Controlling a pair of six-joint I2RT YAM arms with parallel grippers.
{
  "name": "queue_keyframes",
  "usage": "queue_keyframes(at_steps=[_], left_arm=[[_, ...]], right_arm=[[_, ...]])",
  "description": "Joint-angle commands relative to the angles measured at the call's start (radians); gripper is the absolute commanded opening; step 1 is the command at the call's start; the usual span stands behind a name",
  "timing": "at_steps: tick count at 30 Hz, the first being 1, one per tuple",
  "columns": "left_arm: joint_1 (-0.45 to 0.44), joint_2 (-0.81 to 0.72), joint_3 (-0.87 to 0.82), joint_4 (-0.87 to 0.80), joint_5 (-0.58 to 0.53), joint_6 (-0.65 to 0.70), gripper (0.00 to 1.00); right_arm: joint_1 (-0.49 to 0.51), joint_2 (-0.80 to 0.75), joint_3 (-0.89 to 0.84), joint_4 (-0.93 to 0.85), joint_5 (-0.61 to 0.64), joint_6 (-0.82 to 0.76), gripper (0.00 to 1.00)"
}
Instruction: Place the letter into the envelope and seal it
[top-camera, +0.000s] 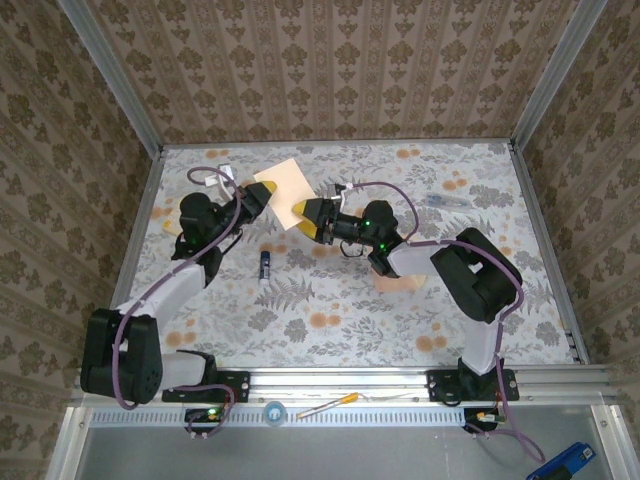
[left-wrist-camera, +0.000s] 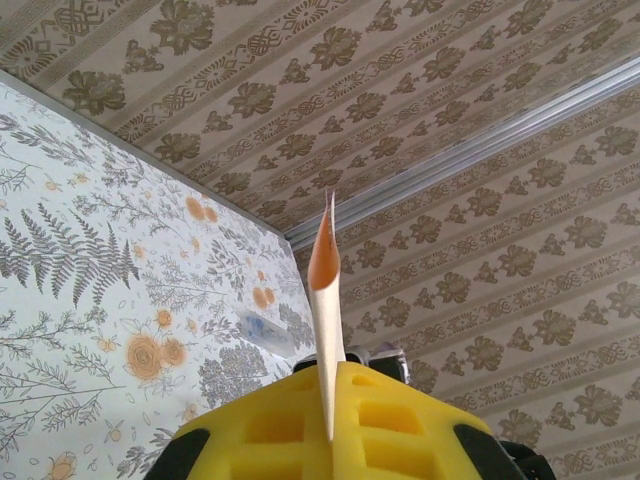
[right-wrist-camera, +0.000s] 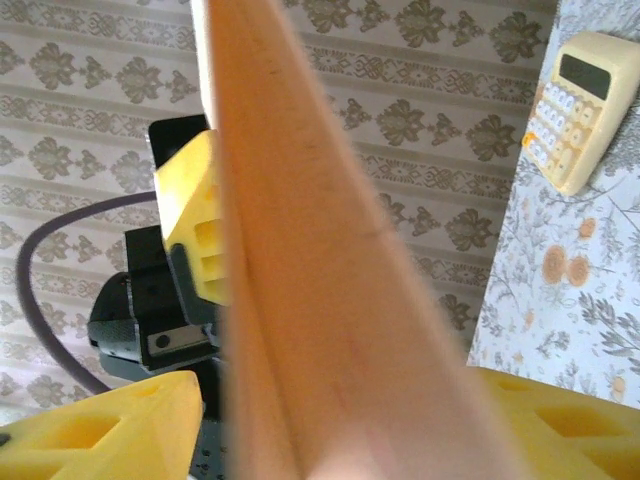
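Note:
My left gripper (top-camera: 258, 197) is shut on the letter (top-camera: 283, 184), a thin sheet held in the air over the far left of the table. From above its pale cream side shows. In the left wrist view the letter (left-wrist-camera: 326, 300) stands edge-on out of the yellow pads (left-wrist-camera: 400, 420) and curls at the top, salmon inside. My right gripper (top-camera: 303, 215) is at the sheet's near right edge. Its fingers stand apart on either side of the salmon face (right-wrist-camera: 330, 300) without pinching it. The envelope (top-camera: 403, 284) lies flat on the table, mostly hidden under the right arm.
A cream calculator (right-wrist-camera: 580, 110) lies at the far left near the wall. A small blue and white tube (top-camera: 265, 265) lies between the arms. A clear packet (top-camera: 440, 200) sits at the far right. A pen (top-camera: 325, 405) rests on the near rail.

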Motion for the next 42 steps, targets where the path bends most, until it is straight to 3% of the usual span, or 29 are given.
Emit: queue_keyframes(at_steps=[1,9,13,15,20,26,31,36,39,42], left_arm=[[-0.004,0.012,-0.001,0.051,-0.011,-0.011,0.00],[-0.003,0.026,-0.002,0.048,-0.016,-0.007,0.00],[-0.003,0.029,-0.005,0.045,-0.017,-0.004,0.00],[-0.002,0.027,-0.008,0.035,-0.017,0.004,0.06],[0.017,0.009,0.013,-0.052,0.001,0.060,0.39],[0.098,-0.036,0.085,-0.267,0.085,0.179,0.96],[0.214,-0.113,0.196,-0.684,0.017,0.411,1.00],[0.307,-0.143,0.245,-0.984,-0.106,0.563,1.00],[0.336,-0.095,0.240,-1.057,-0.071,0.585,1.00],[0.317,-0.043,0.217,-1.030,0.027,0.587,1.00]], right_arm=[[0.006,0.001,0.017,0.070,0.041,0.005,0.64],[0.007,-0.007,0.006,0.084,0.067,0.008,0.18],[0.005,-0.012,0.003,0.080,0.076,0.006,0.00],[0.005,-0.016,0.001,0.080,0.080,0.005,0.00],[-0.003,-0.040,-0.019,0.065,0.090,0.009,0.00],[-0.030,-0.131,-0.011,-0.168,0.015,-0.072,0.00],[-0.070,-0.221,0.047,-0.523,-0.134,-0.240,0.00],[-0.140,-0.270,0.080,-0.649,-0.307,-0.301,0.00],[-0.169,-0.284,0.140,-0.783,-0.420,-0.387,0.00],[-0.173,-0.297,0.233,-1.035,-0.491,-0.572,0.00]])
